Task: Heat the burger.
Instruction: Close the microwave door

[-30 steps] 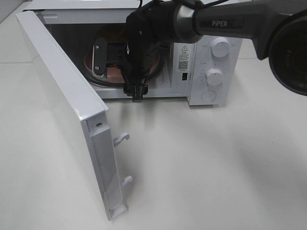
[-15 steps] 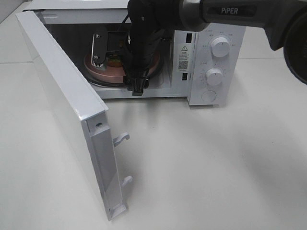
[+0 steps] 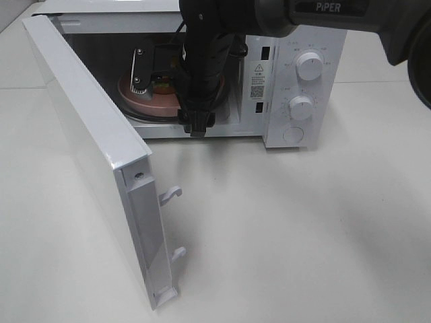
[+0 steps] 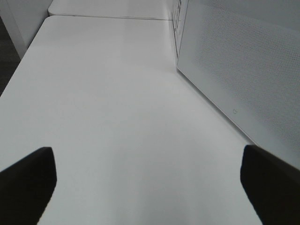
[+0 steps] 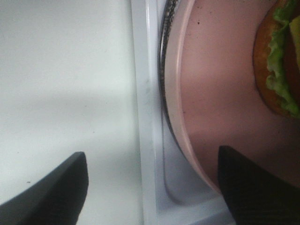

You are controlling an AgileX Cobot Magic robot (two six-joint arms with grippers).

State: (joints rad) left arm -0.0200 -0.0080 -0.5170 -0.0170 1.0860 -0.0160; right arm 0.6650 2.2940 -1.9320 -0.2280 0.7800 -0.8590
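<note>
Exterior high view: the microwave [image 3: 296, 74] stands at twelve o'clock on the bench [image 3: 303, 235], its door [image 3: 87, 148] swung out toward eight o'clock. The burger [image 5: 281, 61] sits on the pink plate [image 5: 220, 103] inside. My right pincer [image 5: 154, 187] hangs spread wide over the plate's rim, holding nothing. My left pincer [image 4: 150, 183] gapes above the bench.

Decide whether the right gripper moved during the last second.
Yes. Against the microwave opening, the right gripper has shifted slightly up the image, uncovering more of the plate.
</note>
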